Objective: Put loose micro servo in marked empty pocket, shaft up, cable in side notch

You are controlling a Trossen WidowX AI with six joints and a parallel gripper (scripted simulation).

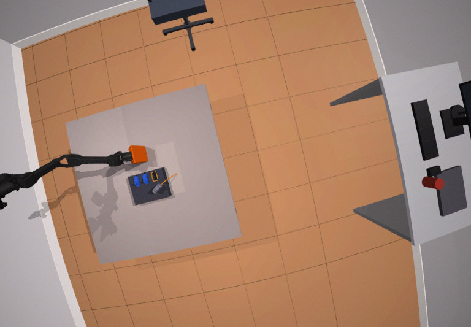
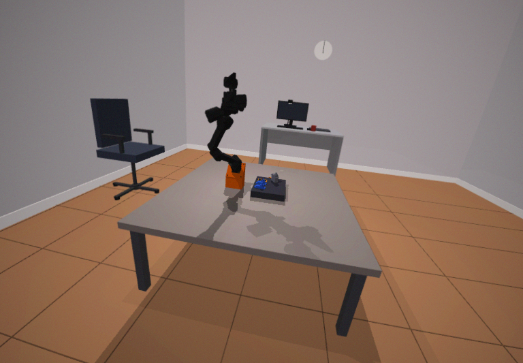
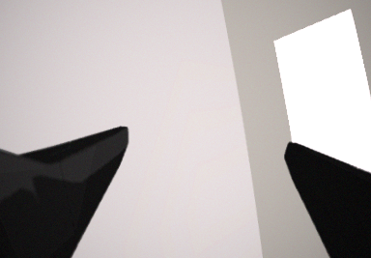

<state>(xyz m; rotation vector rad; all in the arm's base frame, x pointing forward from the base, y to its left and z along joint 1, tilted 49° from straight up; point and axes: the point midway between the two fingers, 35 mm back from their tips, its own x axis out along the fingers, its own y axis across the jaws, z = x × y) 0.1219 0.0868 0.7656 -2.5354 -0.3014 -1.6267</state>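
Gripper released and empty, raised high above the table's far-left edge; servo lies far below on deck.

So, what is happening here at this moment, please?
A black robot arm on an orange base is raised high above the table, its gripper pointing upward, open and holding nothing. The grey micro servo lies loose on the dark deck, with its orange cable trailing. The orange-marked pocket beside two blue servos looks empty. So nothing is placed yet.
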